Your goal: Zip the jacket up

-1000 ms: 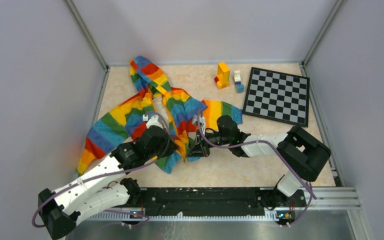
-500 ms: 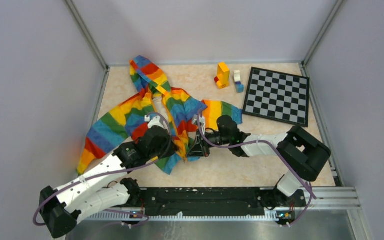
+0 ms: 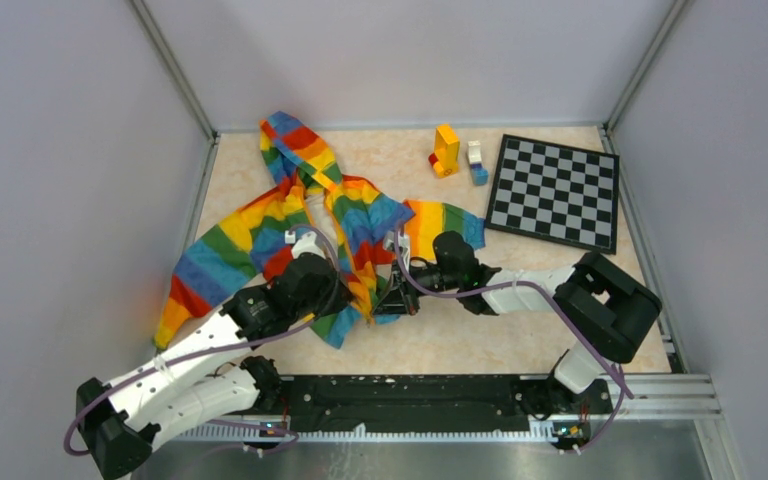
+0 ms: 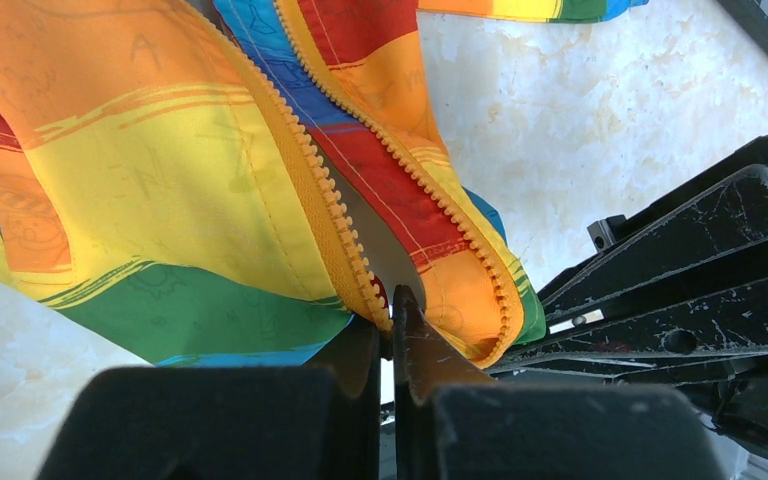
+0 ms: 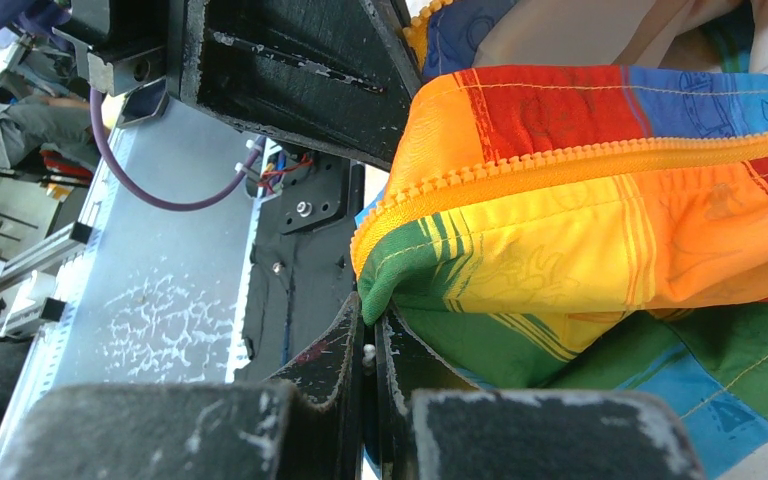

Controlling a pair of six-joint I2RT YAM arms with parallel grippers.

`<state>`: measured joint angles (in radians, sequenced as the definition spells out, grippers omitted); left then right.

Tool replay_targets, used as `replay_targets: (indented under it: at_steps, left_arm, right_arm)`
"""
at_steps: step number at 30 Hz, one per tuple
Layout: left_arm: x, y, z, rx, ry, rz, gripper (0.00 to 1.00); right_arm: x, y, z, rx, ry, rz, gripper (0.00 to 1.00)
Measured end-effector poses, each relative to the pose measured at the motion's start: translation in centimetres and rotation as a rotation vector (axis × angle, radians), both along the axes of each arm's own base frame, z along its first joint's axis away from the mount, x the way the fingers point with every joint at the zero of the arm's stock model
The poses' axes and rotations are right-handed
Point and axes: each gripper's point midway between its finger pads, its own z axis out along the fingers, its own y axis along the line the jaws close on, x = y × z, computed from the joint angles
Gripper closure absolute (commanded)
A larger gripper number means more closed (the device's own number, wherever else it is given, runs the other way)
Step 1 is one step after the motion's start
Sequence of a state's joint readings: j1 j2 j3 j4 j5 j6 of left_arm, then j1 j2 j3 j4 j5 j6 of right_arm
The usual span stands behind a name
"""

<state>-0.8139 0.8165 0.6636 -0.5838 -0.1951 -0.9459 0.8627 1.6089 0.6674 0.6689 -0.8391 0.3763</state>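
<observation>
Looking down from the overhead camera, I see the jacket (image 3: 260, 225) spread on the left half of the table (image 3: 460, 340), front side up. Its hood points toward the far left corner. One sleeve runs out toward the left wall and the other reaches right, toward the middle of the table. Both arms meet at the jacket's lower hem, near the table's centre.

On my left wrist camera, the left gripper (image 4: 392, 310) has its fingers (image 4: 430, 365) pressed together on the bottom end of the orange zipper (image 4: 325, 215), right at the hem. The two rows of teeth stand apart above that pinch, with a pale gap between them, so the front is unzipped. The dark fingers of the other arm sit just to the right of this spot.

On my right wrist camera, the right gripper (image 5: 368, 320) is clamped on a green corner of the hem, just below a run of zipper teeth. The striped cloth bunches up to the right of the fingers.

A checkerboard (image 3: 555, 192) lies at the far right, almost touching the jacket's sleeve. A yellow-and-orange block stack (image 3: 446, 150) and some white and blue blocks (image 3: 476, 162) stand just left of it.
</observation>
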Motion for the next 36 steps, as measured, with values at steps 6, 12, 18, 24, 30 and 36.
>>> replay_targets:
  at_steps: [6,12,18,24,30,36]
  left_arm:
    - [0.0,0.0,0.0,0.0,0.0,0.0,1.0]
    - [0.1,-0.1,-0.2,0.006,0.006,-0.001,1.0]
    - [0.1,-0.1,-0.3,0.007,0.007,-0.001,1.0]
    - [0.1,-0.1,-0.3,0.007,0.007,-0.001,1.0]
    - [0.0,-0.2,0.0,-0.005,0.0,-0.004,1.0]
    - [0.0,-0.2,0.1,-0.009,-0.001,-0.005,1.0]
  right_arm:
    - [-0.1,0.0,0.0,0.0,0.0,0.002,1.0]
    - [-0.3,0.1,0.0,-0.001,-0.004,0.01,1.0]
    - [-0.4,0.2,0.0,0.0,-0.007,0.014,1.0]
    - [0.0,0.2,-0.3,-0.013,-0.013,-0.009,1.0]
    - [0.5,0.2,-0.7,-0.03,-0.019,-0.043,1.0]
    - [0.5,0.2,-0.7,-0.027,-0.024,-0.041,1.0]
